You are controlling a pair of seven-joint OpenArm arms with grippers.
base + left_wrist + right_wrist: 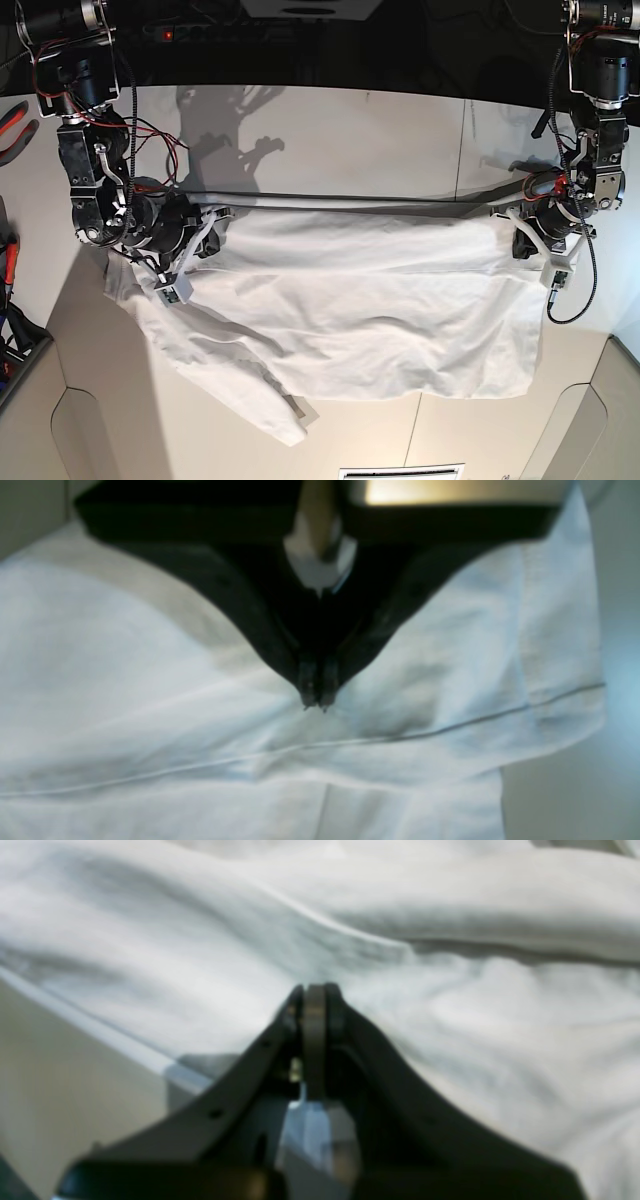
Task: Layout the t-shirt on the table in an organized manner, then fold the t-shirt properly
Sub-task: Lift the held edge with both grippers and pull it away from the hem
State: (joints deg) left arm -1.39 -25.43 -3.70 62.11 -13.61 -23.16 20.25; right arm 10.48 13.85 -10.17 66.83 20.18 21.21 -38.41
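Both the left tool (316, 704) and the right tool (315, 990) are pressed together, at the white t-shirt (380, 300) spread on the bench (350, 130).

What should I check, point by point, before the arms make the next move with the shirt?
1. Left gripper jaws shut on the shirt: cannot tell; shut, tips at the cloth.
2. Right gripper jaws shut on the shirt: cannot tell; shut, cloth right behind.
3. Shirt spread flat: not ok; folds across the middle.
4. Sleeve laid out: not ok; it trails crumpled toward the near edge.
5. Shirt wholly on the table: ok in the base view.
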